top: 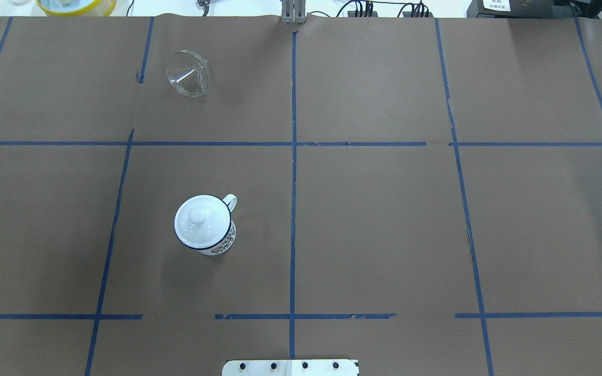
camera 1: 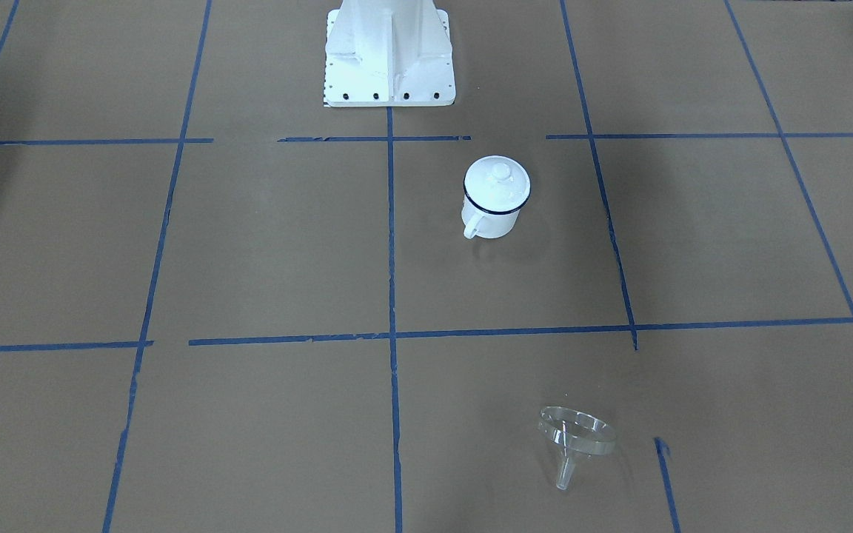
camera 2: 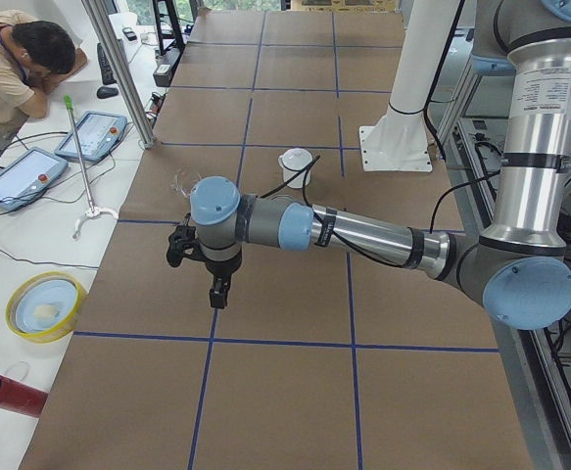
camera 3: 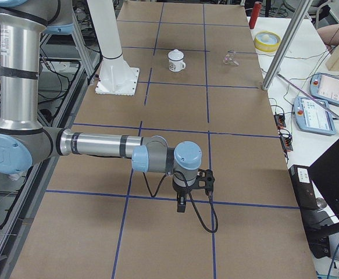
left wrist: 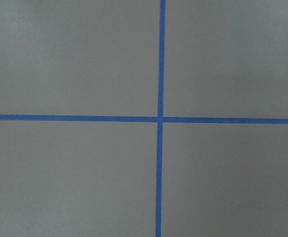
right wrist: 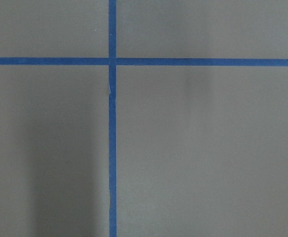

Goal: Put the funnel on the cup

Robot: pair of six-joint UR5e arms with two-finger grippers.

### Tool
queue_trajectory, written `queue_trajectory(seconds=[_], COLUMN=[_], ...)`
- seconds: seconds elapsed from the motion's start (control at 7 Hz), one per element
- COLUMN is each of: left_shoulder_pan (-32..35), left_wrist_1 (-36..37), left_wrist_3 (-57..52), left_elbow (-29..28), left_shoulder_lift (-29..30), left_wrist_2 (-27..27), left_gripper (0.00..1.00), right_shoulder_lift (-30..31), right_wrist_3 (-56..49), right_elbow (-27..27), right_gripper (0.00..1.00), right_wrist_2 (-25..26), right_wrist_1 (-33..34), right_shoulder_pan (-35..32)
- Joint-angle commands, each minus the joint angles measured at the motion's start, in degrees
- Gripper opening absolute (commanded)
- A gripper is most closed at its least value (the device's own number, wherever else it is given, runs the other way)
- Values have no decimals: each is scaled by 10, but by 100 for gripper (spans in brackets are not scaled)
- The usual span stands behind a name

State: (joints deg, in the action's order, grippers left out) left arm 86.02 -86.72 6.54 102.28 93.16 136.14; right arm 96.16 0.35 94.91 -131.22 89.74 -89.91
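The cup (camera 1: 495,215) is a white enamel mug with a dark blue rim. It stands upright on the brown paper with a round white knobbed lid (camera 1: 497,181) on top, and also shows in the overhead view (top: 212,240). The clear funnel (camera 1: 574,433) lies tilted on its side, far from the cup, and shows in the overhead view (top: 188,73). My left gripper (camera 2: 219,294) hangs over the table away from both; it is open. My right gripper (camera 3: 181,204) hangs over the table's other end; it is open. Both wrist views show only paper and blue tape.
The robot's white base (camera 1: 389,59) stands at the table's near edge. Blue tape lines (top: 293,156) grid the brown paper. A yellow bowl (camera 2: 45,305), a red cylinder (camera 2: 6,394) and teach pendants (camera 2: 94,134) lie off the table, beside a seated person (camera 2: 11,59).
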Motion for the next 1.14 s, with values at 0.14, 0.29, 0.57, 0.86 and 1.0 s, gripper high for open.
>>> queue_trajectory(seconds=[0.14, 0.29, 0.57, 0.86, 1.0], left_shoulder_pan=[-205, -261, -373, -440, -466], left_wrist_1=[-15, -15, -13, 43, 46], left_wrist_3=[372, 489, 620, 667, 691], left_elbow=[108, 121, 129, 125, 121], left_shoulder_lift=[73, 114, 176, 228, 235], left_wrist_2=[-32, -47, -125, -150, -168], left_gripper=[100, 100, 100, 100, 100], right_shoulder_lift=[0, 0, 0, 0, 0], right_wrist_3=[0, 0, 0, 0, 0], right_elbow=[0, 0, 0, 0, 0], right_gripper=[100, 100, 100, 100, 100], right_wrist_2=[0, 0, 0, 0, 0], right_wrist_1=[0, 0, 0, 0, 0], right_shoulder_pan=[0, 0, 0, 0, 0])
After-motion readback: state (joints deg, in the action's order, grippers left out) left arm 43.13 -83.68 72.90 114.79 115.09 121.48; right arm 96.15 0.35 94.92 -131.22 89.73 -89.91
